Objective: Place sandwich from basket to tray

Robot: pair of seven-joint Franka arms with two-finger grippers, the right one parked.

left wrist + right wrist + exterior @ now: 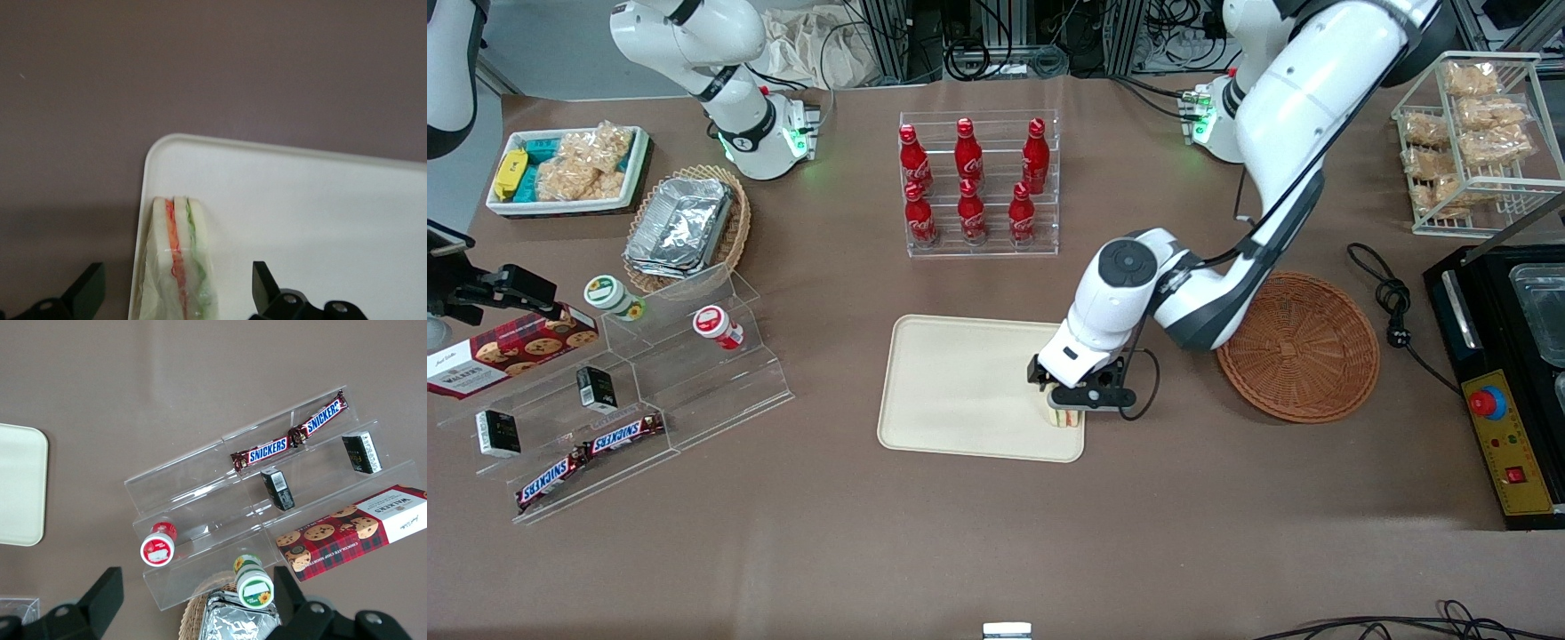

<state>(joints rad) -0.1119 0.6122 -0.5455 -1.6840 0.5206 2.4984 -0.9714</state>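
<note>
The sandwich (1064, 418), a pale wedge with orange and green layers in clear wrap, stands on the cream tray (960, 382) at the tray's corner nearest the front camera, toward the working arm's end. My gripper (1069, 402) hangs just above it, open. In the left wrist view the sandwich (177, 247) sits at the tray's (320, 213) rim between the two black fingers (265, 283) of the gripper (177, 283), with a gap on each side. The reddish-brown wicker basket (1303, 347) lies beside the tray with nothing in it.
A clear rack of red bottles (978, 182) stands farther from the front camera than the tray. Acrylic display steps (631, 391) with snacks lie toward the parked arm's end. A black appliance (1507, 382), a cable (1392, 302) and a wire rack (1476, 142) flank the basket.
</note>
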